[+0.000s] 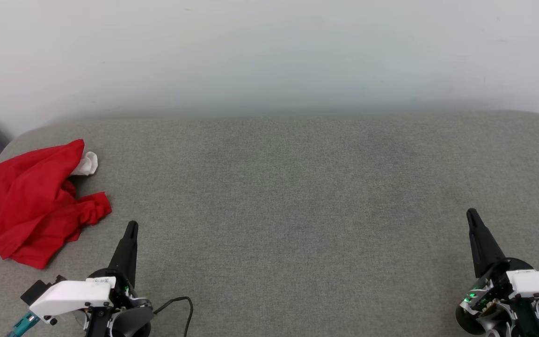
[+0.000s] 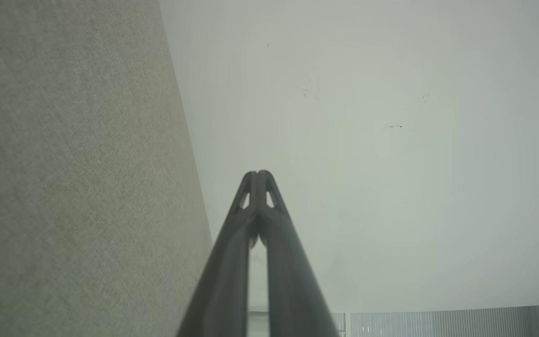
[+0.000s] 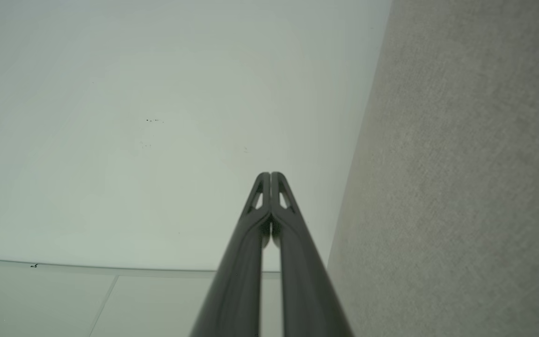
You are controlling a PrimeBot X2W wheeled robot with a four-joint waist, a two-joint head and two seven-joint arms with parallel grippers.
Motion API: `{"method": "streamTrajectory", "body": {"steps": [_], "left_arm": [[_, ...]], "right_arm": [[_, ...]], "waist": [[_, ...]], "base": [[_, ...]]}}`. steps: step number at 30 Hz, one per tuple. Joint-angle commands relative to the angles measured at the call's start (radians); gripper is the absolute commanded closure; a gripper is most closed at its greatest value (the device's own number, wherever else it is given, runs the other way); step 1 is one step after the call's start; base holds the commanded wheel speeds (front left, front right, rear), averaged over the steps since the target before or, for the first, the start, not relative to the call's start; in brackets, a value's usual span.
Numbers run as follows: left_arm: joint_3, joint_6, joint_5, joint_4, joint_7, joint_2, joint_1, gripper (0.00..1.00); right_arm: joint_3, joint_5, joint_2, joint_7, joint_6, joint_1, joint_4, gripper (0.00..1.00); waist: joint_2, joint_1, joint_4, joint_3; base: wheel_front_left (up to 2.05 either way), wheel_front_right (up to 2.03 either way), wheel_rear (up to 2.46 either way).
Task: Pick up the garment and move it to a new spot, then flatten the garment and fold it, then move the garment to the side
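Showed a flat grey surface of coarse woven fabric (image 1: pixel 297 196) across the lower two thirds of the head view, rounded at the upper left and upper right corners. Carried a crumpled red cloth garment (image 1: pixel 31 206) at the far left of the frame, bunched in loose folds and running out past the left edge. Had a small white sleeve end (image 1: pixel 86 164) poking from the heap's upper right, resting on the weave. Appeared again as the grey surface (image 2: pixel 63 187) down the left side of the left wrist view, and as the grey surface (image 3: pixel 461 187) down the right side of the right wrist view.
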Motion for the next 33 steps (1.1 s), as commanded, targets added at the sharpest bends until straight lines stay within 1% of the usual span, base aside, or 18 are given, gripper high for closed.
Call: {"method": "streamTrajectory", "body": {"steps": [1, 33], "left_arm": [[0.001, -0.003, 0.000, -0.001, 0.001, -0.002, -0.010, 1.00], [0.001, -0.003, 0.000, -0.001, 0.001, -0.002, -0.010, 1.00]], "right_arm": [[0.000, 0.003, 0.004, 0.000, 0.000, -0.013, 0.000, 1.00], [0.000, 0.003, 0.004, 0.000, 0.000, -0.013, 0.000, 1.00]], "waist": [[-0.0001, 0.0000, 0.000, 0.000], [-0.0001, 0.0000, 0.000, 0.000]], "base": [[0.00, 0.00, 0.00], [0.00, 0.00, 0.00]]}}
